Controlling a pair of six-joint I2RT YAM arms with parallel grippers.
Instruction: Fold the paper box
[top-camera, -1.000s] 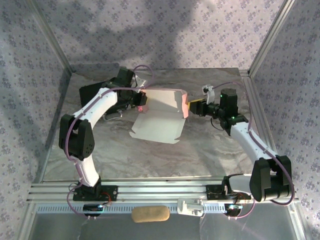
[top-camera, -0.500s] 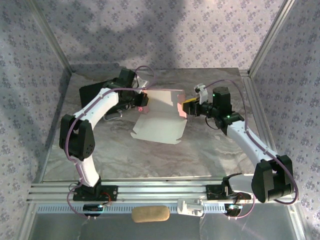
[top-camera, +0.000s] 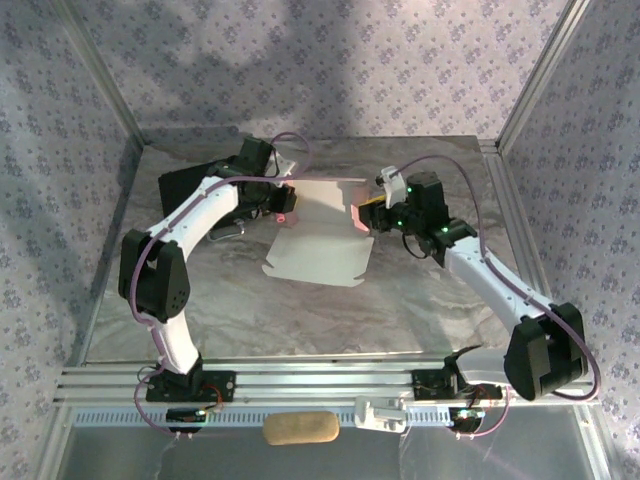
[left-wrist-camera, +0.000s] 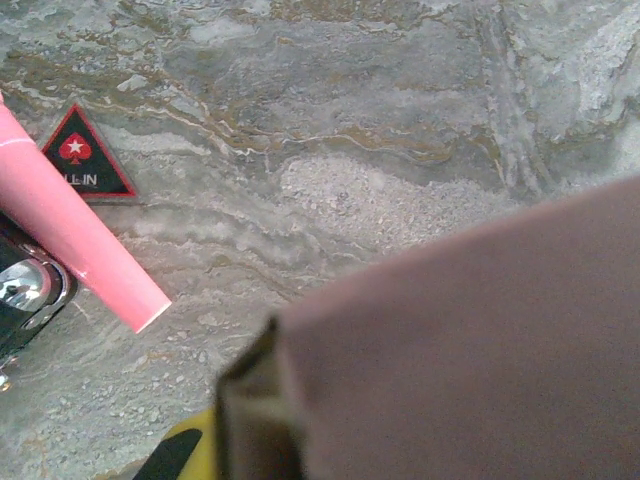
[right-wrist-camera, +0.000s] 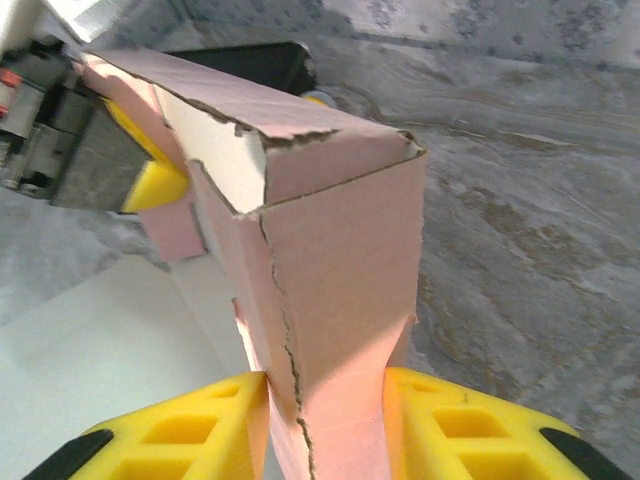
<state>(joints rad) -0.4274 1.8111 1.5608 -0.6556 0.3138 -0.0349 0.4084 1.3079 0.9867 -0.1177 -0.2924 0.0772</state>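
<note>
The paper box lies mid-table, white inner side up, its front panel flat and its pink end walls raised. My right gripper is at the box's right end. In the right wrist view its yellow fingers are shut on a folded pink corner wall with a torn crease. My left gripper is at the box's left end; its yellow pad presses the far end wall. Blurred cardboard hides most of the left jaws, with one yellow fingertip visible.
A black case lies at the back left behind the left arm, its metal clasp close to that gripper. A black triangular chip and a pink strip lie on the marble. A tan pad sits beyond the front rail.
My right gripper has moved left and a little back, carrying the box's right end wall inward. The left arm has stayed in place.
</note>
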